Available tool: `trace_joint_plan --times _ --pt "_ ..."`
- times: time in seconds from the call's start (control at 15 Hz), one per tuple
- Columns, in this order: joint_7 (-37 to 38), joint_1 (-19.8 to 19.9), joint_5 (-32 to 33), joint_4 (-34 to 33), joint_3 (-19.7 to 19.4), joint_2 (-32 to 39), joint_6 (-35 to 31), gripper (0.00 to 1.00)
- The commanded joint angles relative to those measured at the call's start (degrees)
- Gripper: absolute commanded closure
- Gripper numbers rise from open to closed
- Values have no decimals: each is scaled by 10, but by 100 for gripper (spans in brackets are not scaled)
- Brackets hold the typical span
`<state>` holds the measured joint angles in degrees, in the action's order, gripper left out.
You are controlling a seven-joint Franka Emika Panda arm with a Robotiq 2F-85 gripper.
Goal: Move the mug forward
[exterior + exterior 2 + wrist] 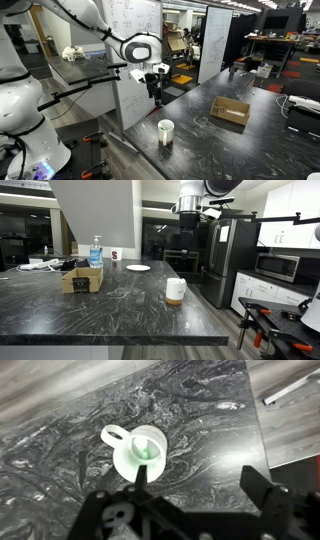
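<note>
An office kitchen: dark marble counter (100, 315), refrigerator (228, 255) and microwave (278, 268), with a written-on whiteboard (130, 18) beside it.

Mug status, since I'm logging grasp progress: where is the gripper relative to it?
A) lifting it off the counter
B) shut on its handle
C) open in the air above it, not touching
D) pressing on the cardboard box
C: in an exterior view the gripper hangs clear above the mug, which stands upright on the counter, and the wrist view shows the fingers spread wide apart.
</note>
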<state>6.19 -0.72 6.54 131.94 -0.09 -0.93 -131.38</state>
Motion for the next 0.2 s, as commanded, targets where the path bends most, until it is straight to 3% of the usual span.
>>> trace_joint_plan --times 0.0,0.13 --pt "12 1 23 0 4 -8 12 0" --pt "25 2 38 -6 5 -2 26 0"
